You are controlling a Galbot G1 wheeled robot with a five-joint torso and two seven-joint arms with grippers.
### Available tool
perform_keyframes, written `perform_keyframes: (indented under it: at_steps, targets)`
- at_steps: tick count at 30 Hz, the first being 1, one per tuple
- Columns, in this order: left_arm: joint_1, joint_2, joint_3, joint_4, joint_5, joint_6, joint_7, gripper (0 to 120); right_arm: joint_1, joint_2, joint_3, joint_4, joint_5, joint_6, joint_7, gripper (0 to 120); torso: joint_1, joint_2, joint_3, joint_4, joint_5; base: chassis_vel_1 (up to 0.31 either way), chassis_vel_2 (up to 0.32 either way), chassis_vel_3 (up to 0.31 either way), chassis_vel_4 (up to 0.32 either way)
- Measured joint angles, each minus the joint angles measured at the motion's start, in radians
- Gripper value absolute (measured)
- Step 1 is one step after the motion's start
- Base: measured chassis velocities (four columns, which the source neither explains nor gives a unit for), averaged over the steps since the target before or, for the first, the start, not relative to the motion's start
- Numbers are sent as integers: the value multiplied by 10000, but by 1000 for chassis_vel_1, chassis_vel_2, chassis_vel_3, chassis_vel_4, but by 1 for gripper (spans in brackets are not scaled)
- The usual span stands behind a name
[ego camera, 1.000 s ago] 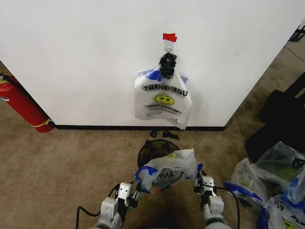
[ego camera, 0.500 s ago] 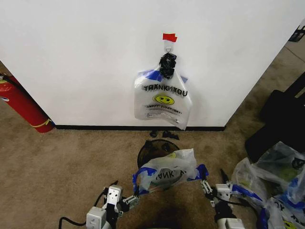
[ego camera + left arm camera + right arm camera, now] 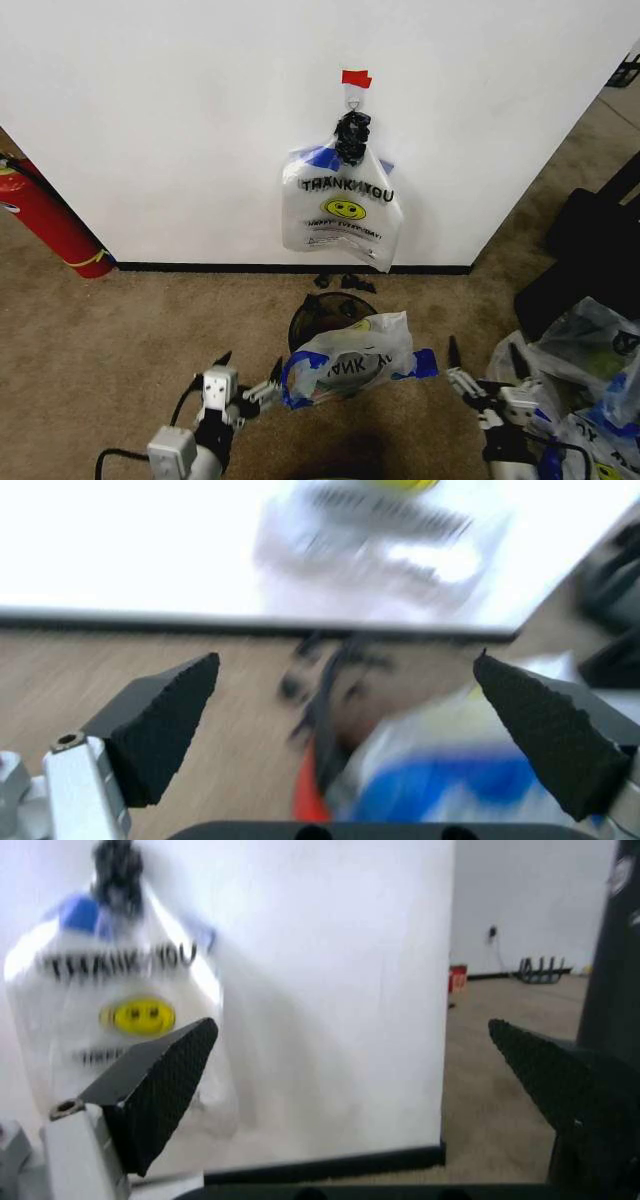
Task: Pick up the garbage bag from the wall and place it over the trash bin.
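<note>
Head view: a bag (image 3: 345, 358) with blue handles lies draped over the bin (image 3: 322, 318) on the carpet, just below the wall (image 3: 180, 130), where another such bag (image 3: 341, 208) hangs from a hook (image 3: 353, 97) under a red tape strip. The left gripper (image 3: 250, 376) sits just left of the draped bag, jaws spread and holding nothing; the right gripper (image 3: 480, 366) is off to the bag's right, jaws spread too. Both wrist views confirm wide-open jaws. By my reading the placing step is at its end, with the bag let go. Next comes checking that the bag covers the rim, and tugging its near edge down if it sits loose.
</note>
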Motion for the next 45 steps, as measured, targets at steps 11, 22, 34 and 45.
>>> perform_keyframes:
  at_steps: [11, 22, 34, 45]
  targets:
    - [-2592, 193, 444, 983, -1019, -679, 1453, 100, -371, 558, 248, 499, 324, 725, -476, 100, 1, 0, 1, -3, -2, 0, 0, 0, 0]
    - [-4638, 847, 777, 1715, -2213, 527, 2322, 100, -391, 475, -537, 1165, -821, -631, 419, 100, 1, 0, 1, 3, 3, 0, 0, 0, 0]
    - [-8522, 1319, 2765, 4025, -3702, 1842, 3417, 100, -312, 700, -356, 1769, -871, -1101, 438, 100, 2, -1, 3, -7, 2, 0, 0, 0, 0]
    - [-12199, 995, 4613, 6928, -3990, 3549, 7040, 86, -1297, 1134, -32, 2331, -801, -563, 223, 100, 1, -2, 1, 2, -1, 0, 0, 0, 0]
